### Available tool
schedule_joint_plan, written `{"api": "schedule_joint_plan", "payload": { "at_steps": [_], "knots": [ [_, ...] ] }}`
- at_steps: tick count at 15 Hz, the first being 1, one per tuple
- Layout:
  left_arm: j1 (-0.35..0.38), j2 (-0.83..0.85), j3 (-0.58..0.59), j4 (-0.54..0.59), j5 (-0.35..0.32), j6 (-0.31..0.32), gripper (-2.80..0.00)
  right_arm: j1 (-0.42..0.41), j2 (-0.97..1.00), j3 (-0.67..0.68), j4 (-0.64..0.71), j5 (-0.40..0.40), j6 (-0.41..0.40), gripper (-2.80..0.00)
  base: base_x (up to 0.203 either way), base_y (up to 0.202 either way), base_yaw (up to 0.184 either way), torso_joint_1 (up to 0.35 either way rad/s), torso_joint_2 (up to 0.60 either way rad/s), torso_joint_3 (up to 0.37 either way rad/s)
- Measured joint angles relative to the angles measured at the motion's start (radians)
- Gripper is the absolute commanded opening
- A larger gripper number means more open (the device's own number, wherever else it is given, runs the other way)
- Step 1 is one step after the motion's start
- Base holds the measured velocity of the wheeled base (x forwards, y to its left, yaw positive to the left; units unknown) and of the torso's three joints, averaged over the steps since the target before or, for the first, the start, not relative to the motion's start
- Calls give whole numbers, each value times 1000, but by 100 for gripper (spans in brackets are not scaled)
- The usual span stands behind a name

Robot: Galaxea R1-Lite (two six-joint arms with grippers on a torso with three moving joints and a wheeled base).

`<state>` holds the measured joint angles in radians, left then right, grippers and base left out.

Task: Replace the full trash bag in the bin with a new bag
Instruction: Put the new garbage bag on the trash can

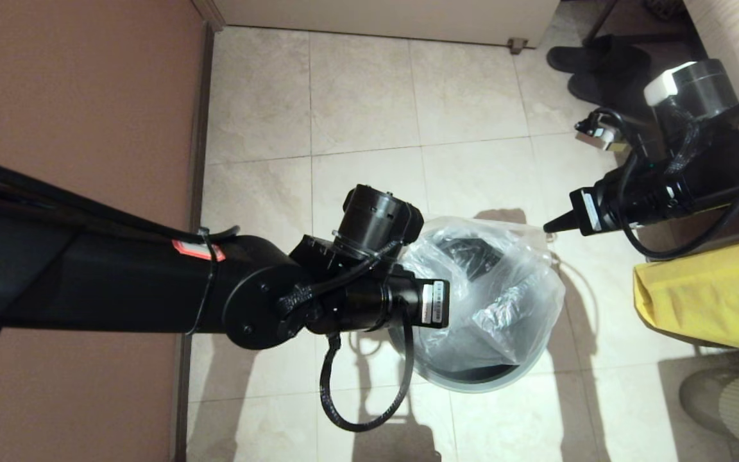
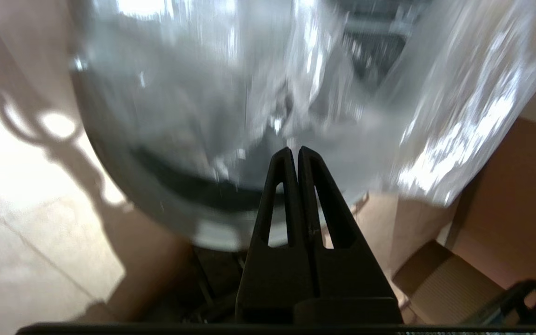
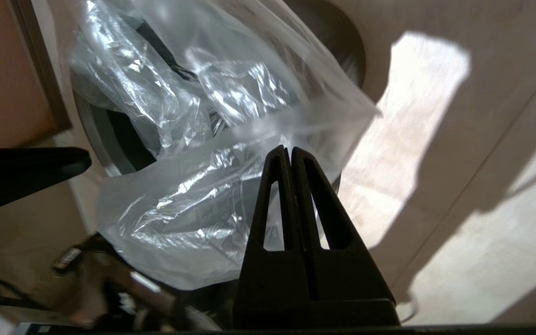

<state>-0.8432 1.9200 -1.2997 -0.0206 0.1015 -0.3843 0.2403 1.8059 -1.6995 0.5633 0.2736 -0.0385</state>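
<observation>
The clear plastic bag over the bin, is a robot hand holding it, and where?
Neither, it seems. The left gripper and right gripper are each shut but empty, near the bag's edge at opposite sides above the bin.

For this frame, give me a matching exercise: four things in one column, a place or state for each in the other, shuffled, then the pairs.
Things:
1. new bag
2. bin
3. left hand
4. yellow sack

Place or state:
A. on the floor, grey rim showing under the plastic
B. fingers together, at the clear plastic
C. crumpled over the bin's mouth
D. at the robot's right side, beside the bin

Pairs: 1-C, 2-A, 3-B, 4-D
</observation>
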Motion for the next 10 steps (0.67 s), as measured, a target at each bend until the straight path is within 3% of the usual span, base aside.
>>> {"api": "schedule_joint_plan", "payload": {
  "at_steps": [4,9,10],
  "knots": [
    [-4,-80,122,2,11,-45,-280,62,72,-98,-13,5,-273,-280,0,0,0,0,0,0],
    [1,-257,311,33,53,-81,-280,85,178,-174,-117,10,-435,-280,0,0,0,0,0,0],
    [3,-296,349,33,58,-90,-280,85,193,-177,-152,10,-469,0,0,0,0,0,0,0]
  ]
}}
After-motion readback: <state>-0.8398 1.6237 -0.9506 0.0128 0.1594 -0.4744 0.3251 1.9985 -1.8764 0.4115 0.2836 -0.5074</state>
